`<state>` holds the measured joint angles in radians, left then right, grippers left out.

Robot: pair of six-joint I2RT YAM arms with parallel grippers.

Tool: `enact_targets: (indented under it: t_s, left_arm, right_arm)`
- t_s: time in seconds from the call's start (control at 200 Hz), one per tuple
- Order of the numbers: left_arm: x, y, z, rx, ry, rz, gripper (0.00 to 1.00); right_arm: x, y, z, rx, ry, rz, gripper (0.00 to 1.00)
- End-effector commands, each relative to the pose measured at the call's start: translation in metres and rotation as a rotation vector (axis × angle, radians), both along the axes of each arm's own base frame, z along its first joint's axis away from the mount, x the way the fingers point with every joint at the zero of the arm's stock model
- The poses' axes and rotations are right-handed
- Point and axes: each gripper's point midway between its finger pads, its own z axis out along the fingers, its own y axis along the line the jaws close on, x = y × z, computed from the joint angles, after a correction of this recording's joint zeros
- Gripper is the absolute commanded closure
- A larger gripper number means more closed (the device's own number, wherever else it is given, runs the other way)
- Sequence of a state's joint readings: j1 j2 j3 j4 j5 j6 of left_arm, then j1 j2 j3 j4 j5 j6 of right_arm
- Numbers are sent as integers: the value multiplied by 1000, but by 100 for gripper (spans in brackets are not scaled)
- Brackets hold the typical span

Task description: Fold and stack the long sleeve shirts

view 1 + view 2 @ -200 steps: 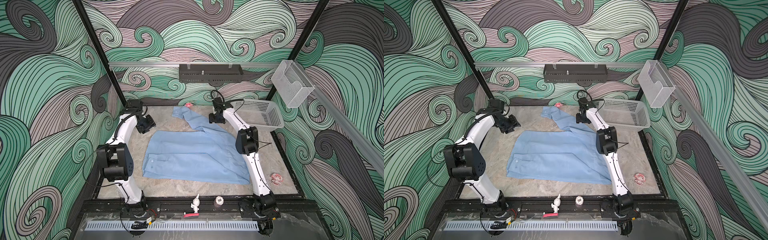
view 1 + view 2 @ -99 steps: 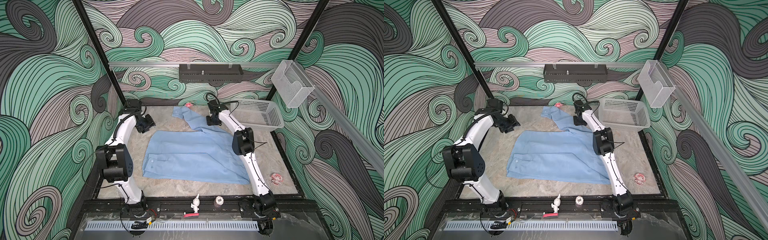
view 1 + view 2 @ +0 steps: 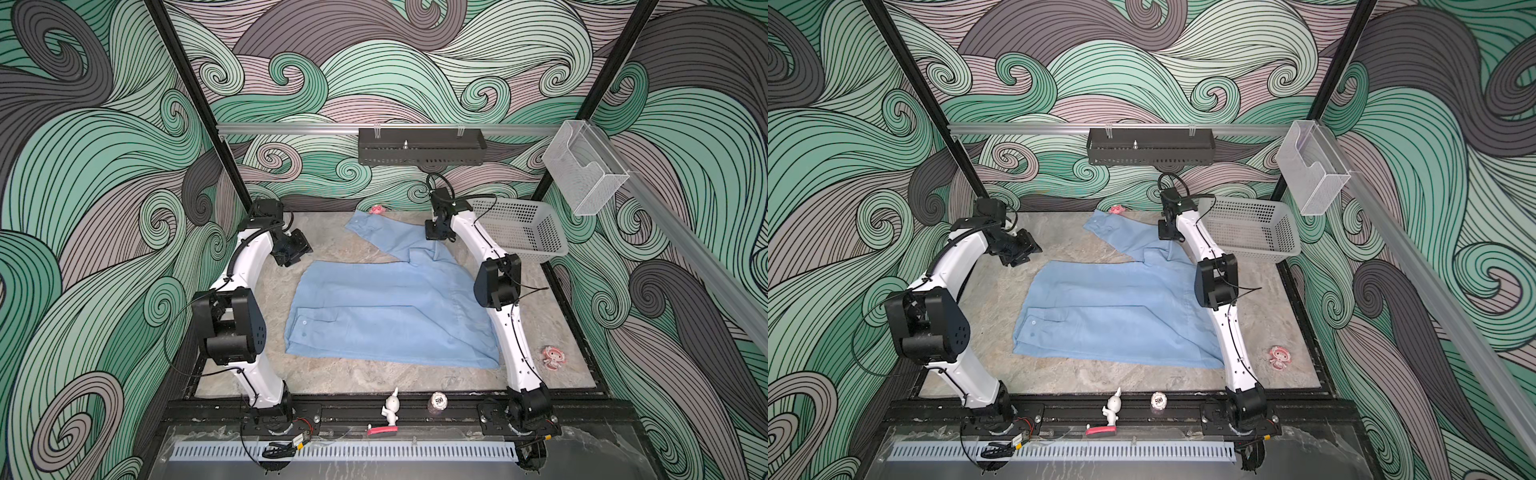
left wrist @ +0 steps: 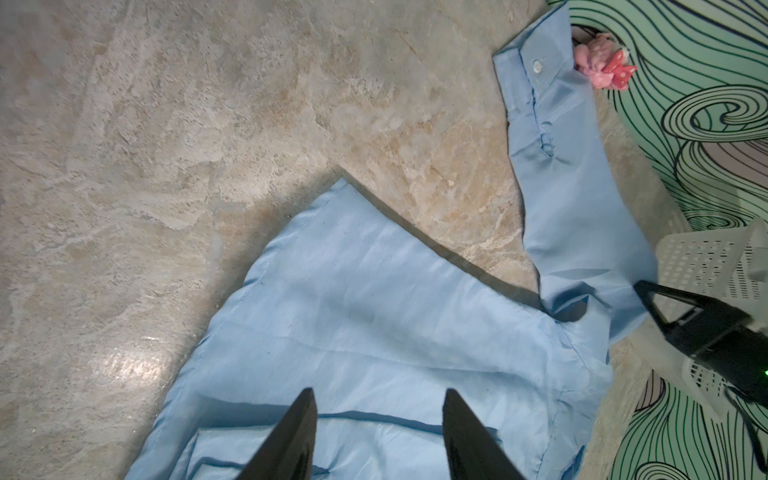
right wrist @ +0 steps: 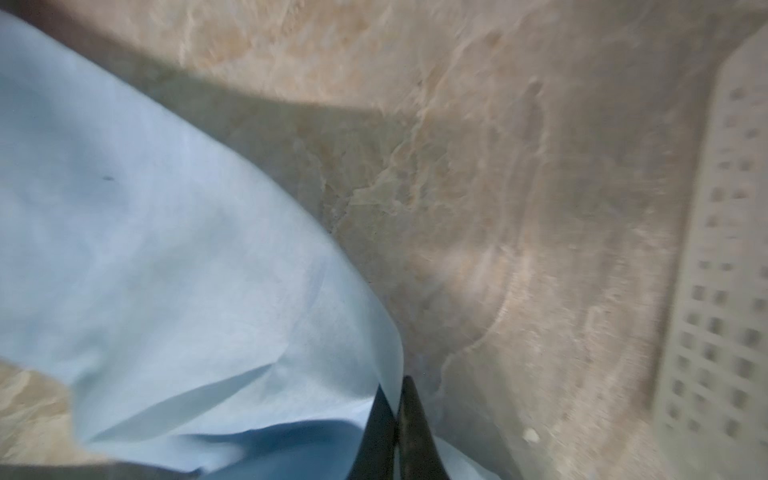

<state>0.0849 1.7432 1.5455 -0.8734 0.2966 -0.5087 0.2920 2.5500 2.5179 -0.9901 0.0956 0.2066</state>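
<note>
Two claws, two states: the right claw (image 5: 398, 415) is pinched tight, and its wrist view shows the blue cloth edge running into the closed tips, so I judge that it grips the sleeve (image 3: 386, 235) near the shoulder, at the far right of the table (image 3: 340, 378). The left claw (image 4: 379, 432) stands part open and empty over the far left corner of the shirt (image 3: 390, 316); it does not touch the cloth. The shirt lies flat mid-table. What looks like its other sleeve is folded across the body, cuff at the near left. The gripped sleeve runs out to the far edge, its cuff just beside a pink toy (image 3: 377, 208). A white basket (image 3: 521, 232) sits right of the grip, near but apart. The step in hand looks like folding this loose sleeve in. Next, the right claw should lift slightly and draw the cloth a little to the right, away from the body. Thin fabric may slip or drag the shoulder, so the left claw could pin the body.
</note>
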Motion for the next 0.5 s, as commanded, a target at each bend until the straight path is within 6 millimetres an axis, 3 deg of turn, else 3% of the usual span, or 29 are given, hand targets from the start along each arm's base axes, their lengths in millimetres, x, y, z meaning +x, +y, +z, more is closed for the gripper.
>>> enact_targets:
  t_s: [0.0,0.145,0.495]
  left_arm:
    - [2,-1,-6,-33,4,9,48]
    - [4,-2,-21,-44,33,13,48]
    - [10,2,-56,-31,125,31,45]
  right_arm:
    - [-7,-2,54,-24,-91,18,94]
    - [-15,-7,56,-44,-96,21,93]
    - [-33,-15,23,-84,-8,14,90]
